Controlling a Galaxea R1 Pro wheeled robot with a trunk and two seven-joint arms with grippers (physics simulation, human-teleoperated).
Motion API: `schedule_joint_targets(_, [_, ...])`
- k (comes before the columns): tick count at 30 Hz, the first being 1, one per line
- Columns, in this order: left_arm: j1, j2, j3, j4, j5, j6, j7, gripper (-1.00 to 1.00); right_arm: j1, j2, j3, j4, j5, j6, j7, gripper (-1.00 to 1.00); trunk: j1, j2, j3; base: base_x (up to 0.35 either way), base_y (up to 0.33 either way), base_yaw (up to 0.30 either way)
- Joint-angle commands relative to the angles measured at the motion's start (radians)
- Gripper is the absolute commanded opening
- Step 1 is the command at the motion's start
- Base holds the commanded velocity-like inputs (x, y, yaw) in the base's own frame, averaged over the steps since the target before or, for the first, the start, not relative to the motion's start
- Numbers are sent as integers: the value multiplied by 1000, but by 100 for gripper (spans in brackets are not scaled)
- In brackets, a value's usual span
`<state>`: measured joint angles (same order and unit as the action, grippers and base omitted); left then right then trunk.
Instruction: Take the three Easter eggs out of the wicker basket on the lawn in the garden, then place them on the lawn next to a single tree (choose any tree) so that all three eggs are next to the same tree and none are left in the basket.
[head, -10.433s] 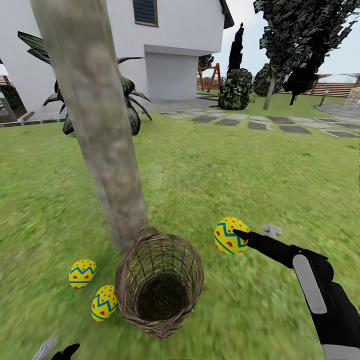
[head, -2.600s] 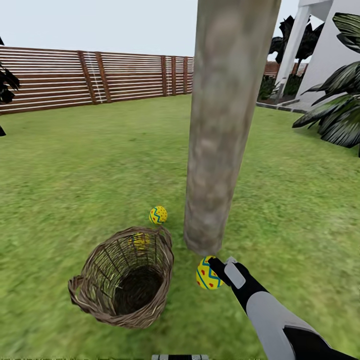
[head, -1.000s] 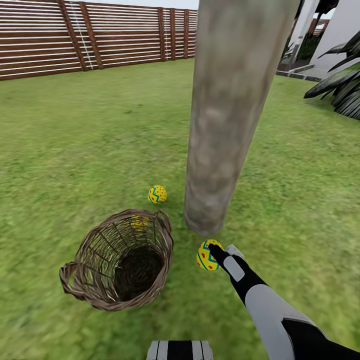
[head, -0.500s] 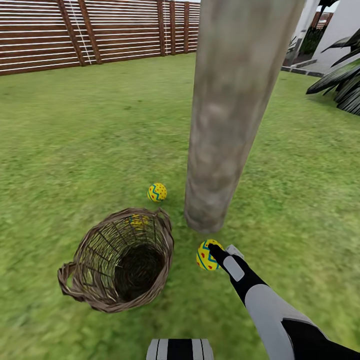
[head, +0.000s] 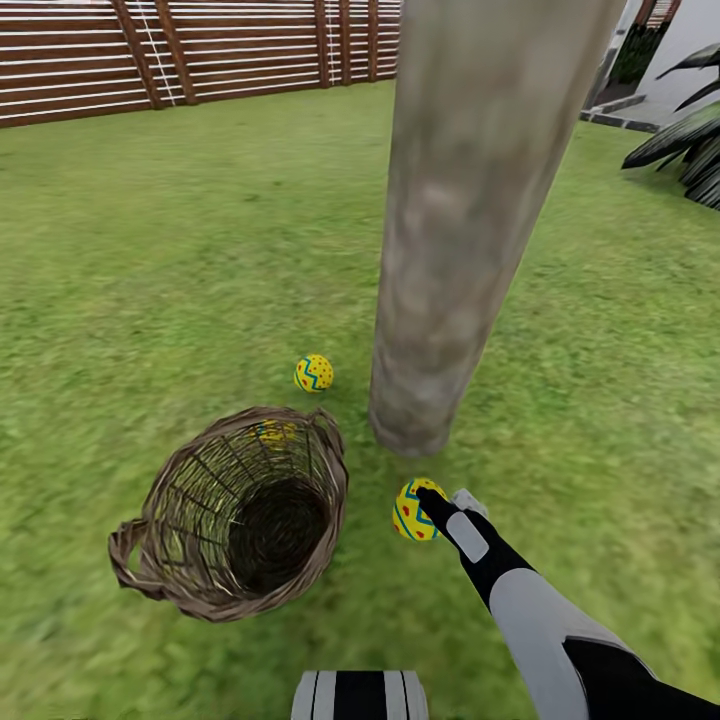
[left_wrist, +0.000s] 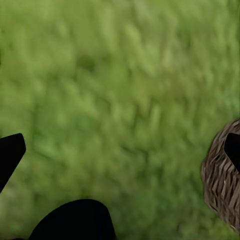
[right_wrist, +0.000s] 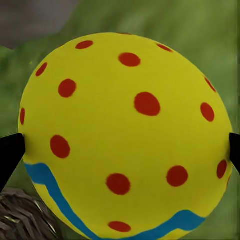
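From my head camera I see the lawn (head: 150, 250) spreading across the whole view, back to a brown slatted fence (head: 180, 50).

The tree (head: 470, 220) rises from the grass right of centre as a thick, pale mottled trunk, upright with a slight lean, its base near the middle of the view.

The wicker basket (head: 240, 510) stands on the grass left of the trunk base and nearer to me. Its open mouth faces up and tilts toward my camera, with the long axis running down to a narrower dark base. I see no egg inside it. Its woven wall also shows at the edge of my left wrist view (left_wrist: 222, 180).

The right hand (head: 425, 510) reaches forward from the lower right. Its fingers are closed on the held egg (head: 412, 510), which sits right of the basket and in front of the trunk base, close to the trunk. In my right wrist view the held egg (right_wrist: 125, 137) sits between the two dark fingertips (right_wrist: 10, 155), its red-spotted rounded end facing the camera and the blue zigzag band across the lower part.

The left hand (left_wrist: 120, 150) hangs over bare grass with its fingers spread wide and nothing between them.

A far egg (head: 314, 373) lies on the grass beyond the basket, left of the trunk base. Another egg (head: 275, 432) shows through the basket's far rim weave, resting on the grass just behind it.
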<state>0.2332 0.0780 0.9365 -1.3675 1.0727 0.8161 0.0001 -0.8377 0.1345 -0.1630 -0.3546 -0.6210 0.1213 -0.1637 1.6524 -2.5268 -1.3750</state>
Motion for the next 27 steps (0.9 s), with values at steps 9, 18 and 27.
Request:
schedule_joint_targets(9, [0, -8, 2, 5, -9, 2, 6, 100, 0, 0, -1, -3, -8, 4, -5, -100, 1, -1, -8, 21, 0, 0])
schedule_joint_targets(18, [0, -4, 0, 23, -6, 4, 3, 100, 0, -1, -1, -4, -8, 4, -5, -100, 1, -1, -12, 102, 0, 0])
schedule_joint_targets(27, [0, -3, 1, 6, -1, 12, 0, 100, 0, -1, -1, -4, -8, 4, -5, -100, 5, -3, -43, 2, 0, 0])
